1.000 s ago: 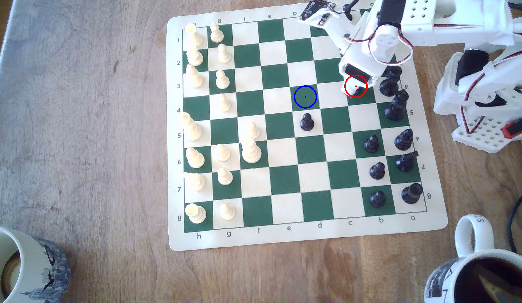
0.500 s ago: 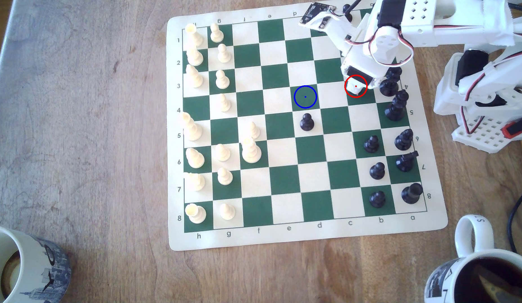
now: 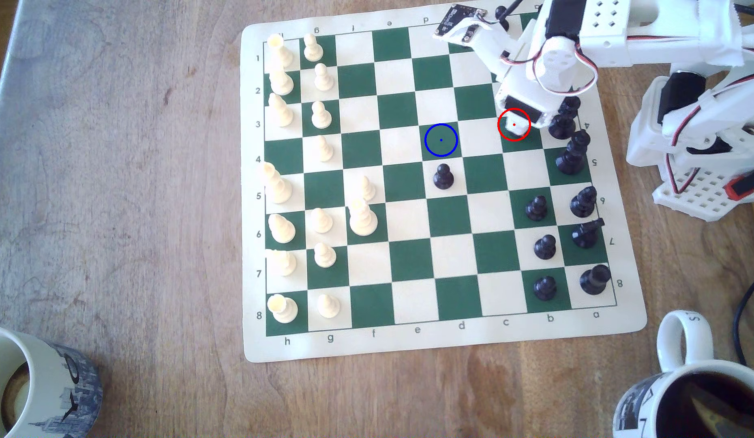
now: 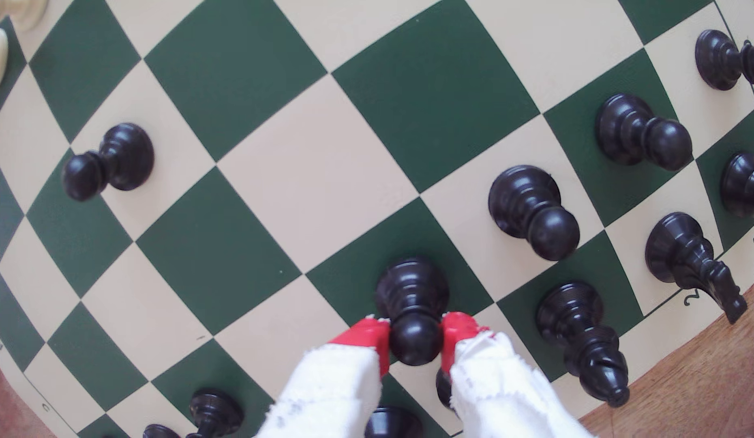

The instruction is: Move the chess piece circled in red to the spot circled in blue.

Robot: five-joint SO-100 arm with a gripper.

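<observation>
In the wrist view the chess piece (image 4: 413,303), a glossy black pawn, stands on a dark green square. My gripper (image 4: 415,332) is shut on its ball head, one red-tipped finger (image 4: 367,337) pressed against each side. In the exterior view my gripper (image 3: 514,128) sits inside the red ring near the board's right side and hides the pawn beneath it. The spot (image 3: 441,140), a green square with a blue ring and dot, lies two squares toward the exterior view's left of the red ring and is bare.
Another black pawn (image 3: 443,177) stands one square below the spot in the exterior view. Tall black pieces (image 3: 562,122) (image 3: 572,153) crowd the gripper's right. Cream pieces (image 3: 320,113) fill the board's left. Mugs (image 3: 695,379) (image 3: 34,379) stand at the lower corners.
The gripper tip has shifted slightly to the right inside the red ring. No piece on the board has moved.
</observation>
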